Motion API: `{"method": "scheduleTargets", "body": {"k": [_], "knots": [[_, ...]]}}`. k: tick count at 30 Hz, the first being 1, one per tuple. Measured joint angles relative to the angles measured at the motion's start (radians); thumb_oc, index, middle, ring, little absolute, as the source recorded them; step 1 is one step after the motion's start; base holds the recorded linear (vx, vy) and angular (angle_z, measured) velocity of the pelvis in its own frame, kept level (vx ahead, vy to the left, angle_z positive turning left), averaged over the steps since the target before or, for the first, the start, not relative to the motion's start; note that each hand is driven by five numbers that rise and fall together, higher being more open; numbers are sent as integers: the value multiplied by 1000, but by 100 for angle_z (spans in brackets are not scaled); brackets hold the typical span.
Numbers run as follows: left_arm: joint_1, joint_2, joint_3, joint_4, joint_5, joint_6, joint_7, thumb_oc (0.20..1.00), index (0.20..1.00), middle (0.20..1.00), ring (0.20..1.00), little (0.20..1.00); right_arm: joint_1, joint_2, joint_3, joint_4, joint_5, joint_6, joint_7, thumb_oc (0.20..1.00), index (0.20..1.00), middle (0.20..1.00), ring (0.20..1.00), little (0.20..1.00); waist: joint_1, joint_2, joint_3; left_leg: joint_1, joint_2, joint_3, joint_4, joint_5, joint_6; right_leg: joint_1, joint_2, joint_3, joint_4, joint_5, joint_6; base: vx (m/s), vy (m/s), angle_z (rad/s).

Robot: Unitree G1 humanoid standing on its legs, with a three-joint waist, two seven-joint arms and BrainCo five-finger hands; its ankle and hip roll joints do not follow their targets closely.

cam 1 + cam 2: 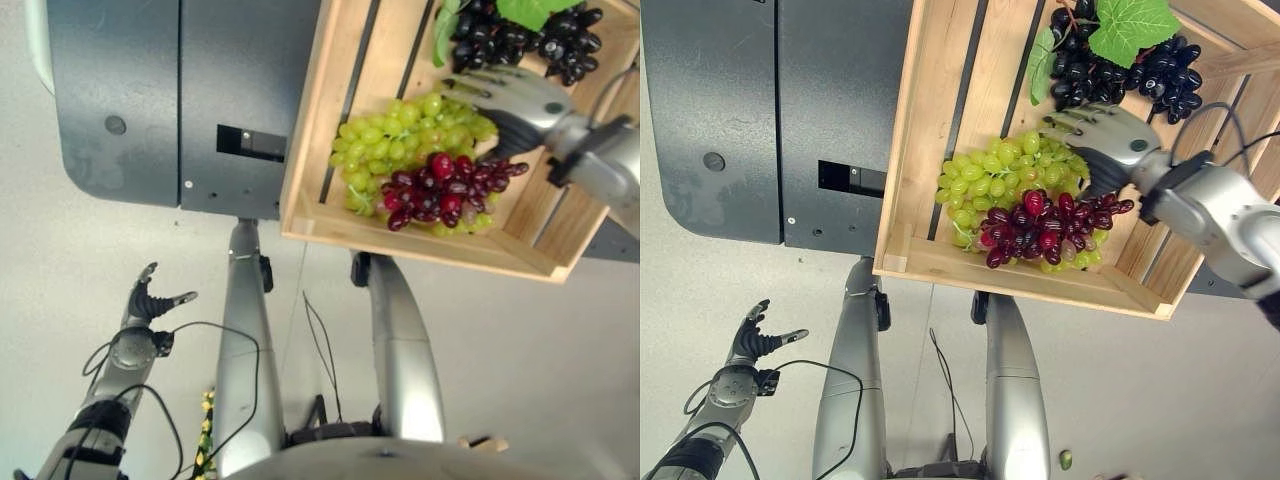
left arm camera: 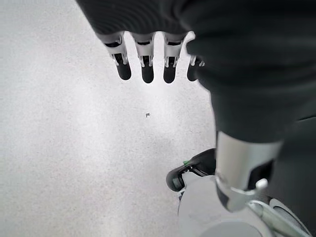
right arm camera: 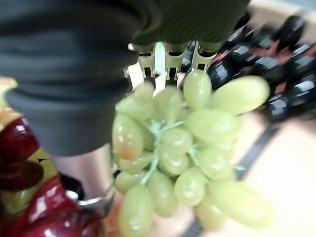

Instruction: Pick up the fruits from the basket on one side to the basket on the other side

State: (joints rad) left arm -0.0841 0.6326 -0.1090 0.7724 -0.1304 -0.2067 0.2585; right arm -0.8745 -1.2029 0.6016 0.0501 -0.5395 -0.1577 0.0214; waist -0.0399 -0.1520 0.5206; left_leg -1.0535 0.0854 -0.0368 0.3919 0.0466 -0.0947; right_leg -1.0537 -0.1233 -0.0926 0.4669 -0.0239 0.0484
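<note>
— Where are the grapes?
— All in the wooden crate (image 1: 940, 150). The green grapes (image 1: 1005, 170) lie in the middle of its floor, spreading toward the near edge. The red grapes (image 1: 1045, 228) lie on top of them, on the side toward the near edge. The black grapes (image 1: 1125, 65), with green leaves (image 1: 1130, 25) over them, sit toward the far right corner of the crate.
— And the right robot hand?
— The right robot hand (image 1: 1102, 140) is down inside the crate, between the black bunch and the green one, moving open at the green grapes. In the right wrist view its fingers (image 3: 168, 61) reach over the top of the green bunch and their tips are hidden behind the berries, but the fingers are spread apart.
— What carries the crate?
— It stands on a dark grey table (image 1: 150, 100), at the table's near right part, with its near edge over the table's near edge.
— The left robot hand?
— The left robot hand (image 1: 148, 298) hangs low over the pale floor (image 1: 520, 360), well apart from the crate, fingers loosely spread and holding nothing.
</note>
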Motion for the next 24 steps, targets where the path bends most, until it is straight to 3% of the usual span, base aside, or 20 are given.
{"method": "scheduleTargets", "body": {"k": [14,19,20,21,22,23,24], "knots": [[-66,27,-75,91,-1,-5,10,1000,1000,1000,1000,1000,-317,104,236,153,-7,16,-20,1000,1000,1000,1000,1000,2,0,-1,-20,14,9,13,-2,-4,-29,11,8,11,8,-9,-1,-3,-2],[-72,31,-84,98,-2,-9,11,1000,1000,1000,1000,1000,-368,127,261,175,3,16,-29,1000,1000,1000,1000,1000,2,0,-1,-24,16,8,16,1,-13,-42,17,14,24,9,-14,-1,-6,-3],[-74,31,-84,104,-2,-10,12,1000,1000,1000,1000,1000,-372,127,263,175,3,16,-30,868,868,868,868,868,3,0,-1,-24,16,8,16,2,-13,-45,17,16,27,9,-15,0,0,0],[-75,31,-84,114,-3,-12,12,1000,1000,1000,1000,1000,-374,127,264,175,5,16,-30,551,551,551,551,551,3,1,-2,-26,15,9,17,3,-14,-49,17,17,33,8,-16,0,0,0],[-75,31,-84,118,-3,-12,13,1000,1000,1000,1000,1000,-376,126,266,175,7,16,-30,476,476,476,476,476,3,2,-2,-27,15,8,18,3,-15,-51,17,17,35,8,-17,0,0,0],[-75,31,-84,121,-3,-12,14,1000,1000,1000,1000,1000,-379,126,270,176,8,16,-30,282,282,282,282,282,3,3,-2,-27,15,8,18,3,-15,-52,18,17,36,8,-17,0,0,0],[-75,31,-84,121,-3,-13,17,1000,1000,1000,1000,1000,-378,125,272,177,14,16,-31,200,200,200,200,200,3,3,-3,-27,16,8,19,4,-16,-52,19,17,37,8,-17,0,0,0]]}}
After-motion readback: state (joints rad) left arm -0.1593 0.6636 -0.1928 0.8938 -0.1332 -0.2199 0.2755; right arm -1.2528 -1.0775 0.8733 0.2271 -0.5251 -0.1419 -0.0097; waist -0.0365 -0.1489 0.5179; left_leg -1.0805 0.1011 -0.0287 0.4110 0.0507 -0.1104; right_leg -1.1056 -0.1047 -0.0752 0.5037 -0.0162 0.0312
